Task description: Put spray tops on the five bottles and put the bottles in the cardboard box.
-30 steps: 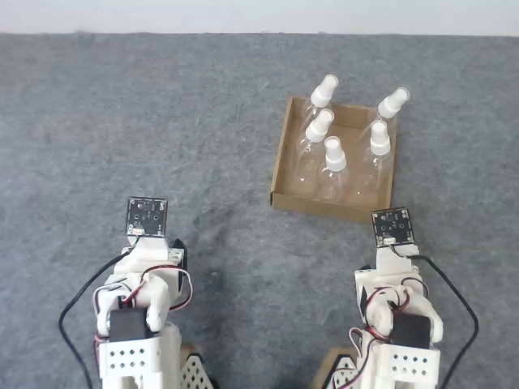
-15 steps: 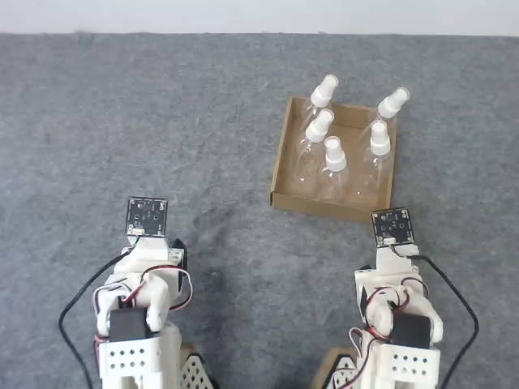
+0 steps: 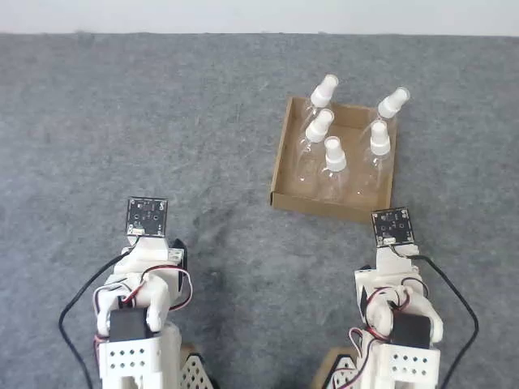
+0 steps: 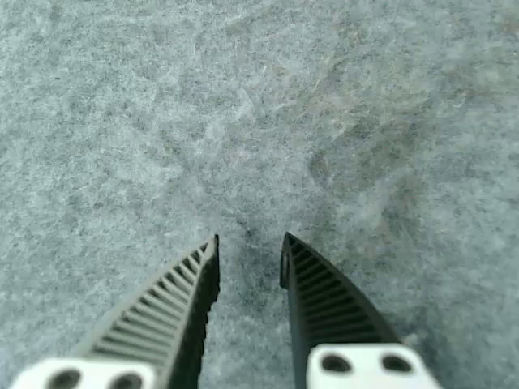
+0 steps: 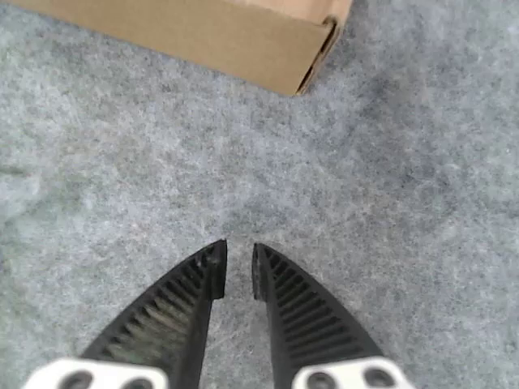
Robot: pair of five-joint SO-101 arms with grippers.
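One broad sheet of fuzzy grey felt [image 3: 162,121] covers the table, leaving wide open room to the left of the shallow rectangular cardboard box [image 3: 324,207] at the far right. Five clear bottles [image 3: 334,174], each capped with a white spray top [image 3: 324,89], stand close together inside it. Nearer, the right gripper [image 5: 239,253] hangs just short of the box's front corner and the left gripper [image 4: 249,243] well apart over bare felt, each with ribbed black jaws slightly parted and empty.

High view: fixed camera overhead, looks down across grey felt table [image 3: 122,105]. Wrist views: close over felt, facing forward-down. Right wrist and high views share cardboard box [image 5: 186,36] near wall.
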